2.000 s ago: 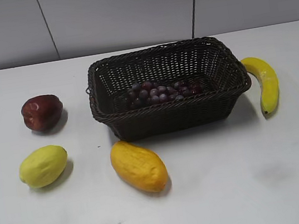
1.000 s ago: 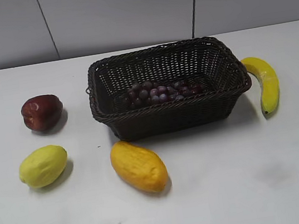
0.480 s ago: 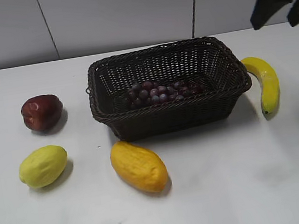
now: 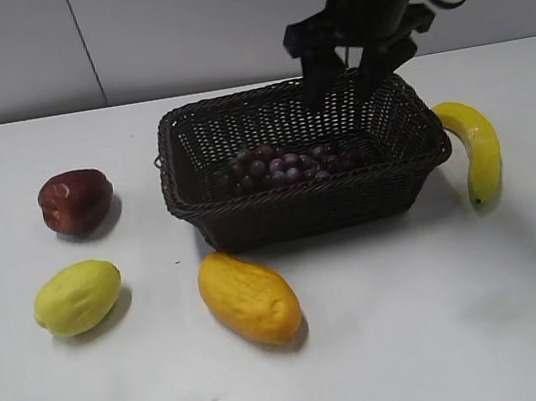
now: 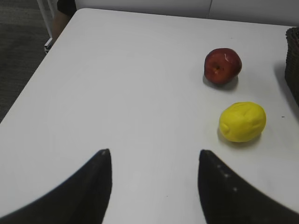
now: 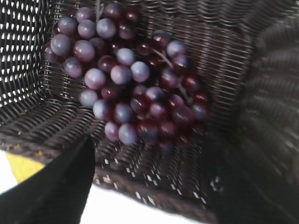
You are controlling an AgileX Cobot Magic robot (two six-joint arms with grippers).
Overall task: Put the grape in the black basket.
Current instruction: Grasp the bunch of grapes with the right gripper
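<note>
The grape (image 4: 288, 165) is a bunch of dark purple-red grapes lying on the floor of the black basket (image 4: 248, 203), a dark woven wicker basket in the middle of the table. My right gripper (image 4: 344, 88) hangs open and empty over the basket's back rim, above and slightly right of the bunch. In the right wrist view the grape (image 6: 131, 93) lies inside the basket (image 6: 154, 191), between and ahead of the open fingers of the right gripper (image 6: 156, 147). My left gripper (image 5: 154, 154) is open and empty over bare table, outside the exterior view.
A dark red apple (image 4: 74, 201) and a yellow lemon (image 4: 77, 298) lie left of the basket, also in the left wrist view as apple (image 5: 223, 66) and lemon (image 5: 242, 121). A yellow mango (image 4: 248, 297) lies in front, a banana (image 4: 474, 147) at the right.
My right arm has come in from the upper right and now hangs over the basket's back rim. The grape, the basket and the other fruit have not moved.
</note>
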